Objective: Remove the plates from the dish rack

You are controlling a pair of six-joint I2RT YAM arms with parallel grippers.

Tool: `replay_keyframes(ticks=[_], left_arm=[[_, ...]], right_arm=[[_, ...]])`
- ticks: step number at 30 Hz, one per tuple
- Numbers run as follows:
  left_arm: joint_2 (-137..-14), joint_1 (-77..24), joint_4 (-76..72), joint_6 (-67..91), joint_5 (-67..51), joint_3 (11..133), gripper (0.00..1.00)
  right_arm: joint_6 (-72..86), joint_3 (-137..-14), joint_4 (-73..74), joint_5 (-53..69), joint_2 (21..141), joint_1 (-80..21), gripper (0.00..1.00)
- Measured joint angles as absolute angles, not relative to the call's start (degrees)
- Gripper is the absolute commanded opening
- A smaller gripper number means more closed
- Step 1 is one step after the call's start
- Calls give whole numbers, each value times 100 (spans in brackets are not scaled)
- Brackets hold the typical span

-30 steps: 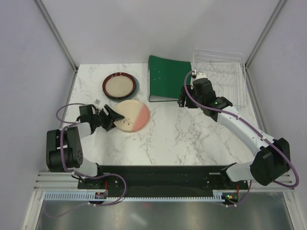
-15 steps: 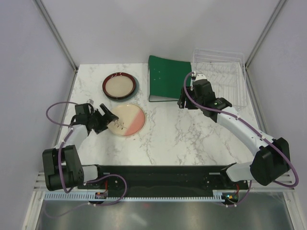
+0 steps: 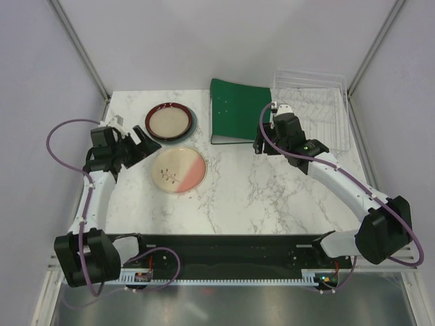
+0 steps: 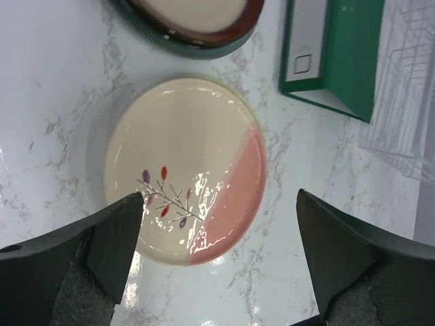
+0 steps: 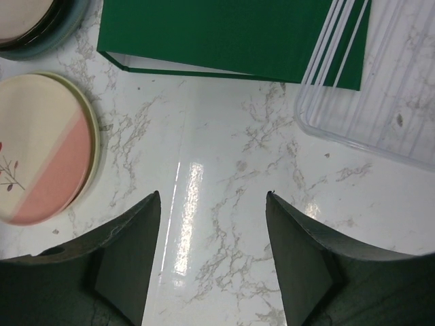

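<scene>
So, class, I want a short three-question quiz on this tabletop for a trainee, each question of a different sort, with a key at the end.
1. True or false: the cream-and-pink plate lies on top of another plate, apart from the red-rimmed plate.
2. What do the left fingers hold? A the cream-and-pink plate; B the red-rimmed plate; C nothing.
3. Name the thing lying between the red-rimmed plate and the dish rack.

Key: 1 true; 2 C; 3 the green binder.
</scene>
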State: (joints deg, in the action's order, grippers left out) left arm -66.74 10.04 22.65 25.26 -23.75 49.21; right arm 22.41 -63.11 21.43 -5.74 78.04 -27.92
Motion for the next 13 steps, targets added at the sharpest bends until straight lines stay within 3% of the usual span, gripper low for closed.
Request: replay_keyframes(ticks=[1,3,13], left_arm=[[-6565,1004,2296,2473,-2449,5046,100],[-6370,1004,2368,2403,-2580,5295,100],[-4930,1000,2344,1782,-2840,5889,100]], right_arm=[[2180,-6311,2145,-655,7782,-2792,74],[2036,-6311,2161,-880,7719,-2794,97],[1223,-6108,2176,-2744,7094,-2797,98]])
